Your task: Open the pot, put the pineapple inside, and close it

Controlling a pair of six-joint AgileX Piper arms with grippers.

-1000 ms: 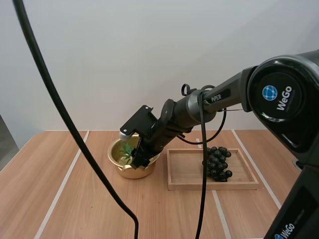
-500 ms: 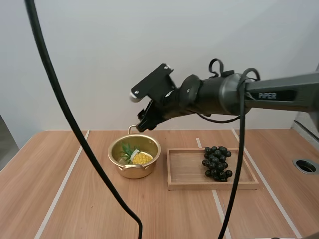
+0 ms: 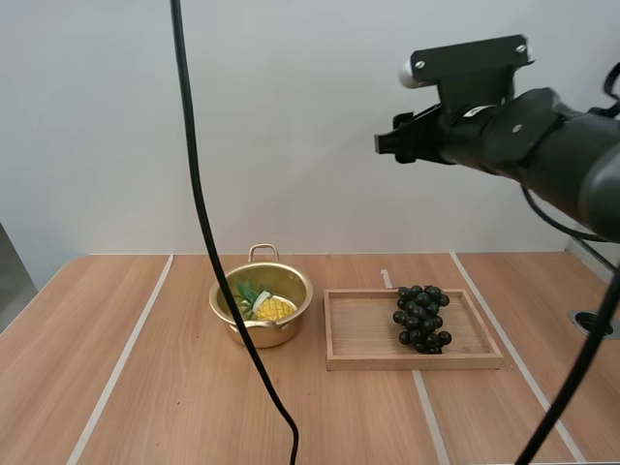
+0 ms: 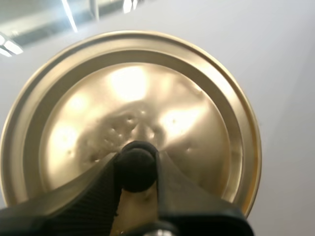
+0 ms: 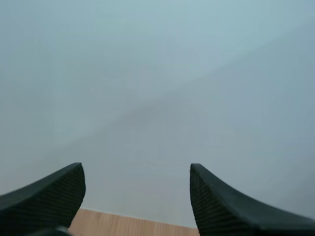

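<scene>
Pineapple in the open pot, lid up in the left pincer.
Left pincer (image 4: 137,161) pinches the black knob (image 4: 136,169) of the gold lid (image 4: 147,93), and the lid is held clear against the pale wall. On the tabletop (image 3: 145,387), the gold pot (image 3: 257,334) stands uncovered with the pineapple (image 3: 272,308) lying inside, leaves to the left. Just beside it on the right is the wooden tray (image 3: 363,334), with the bunch of dark grapes (image 3: 421,318) in its right half. Right pincer (image 5: 136,169) is spread with nothing between its fingers, high above the tray and facing the wall.
</scene>
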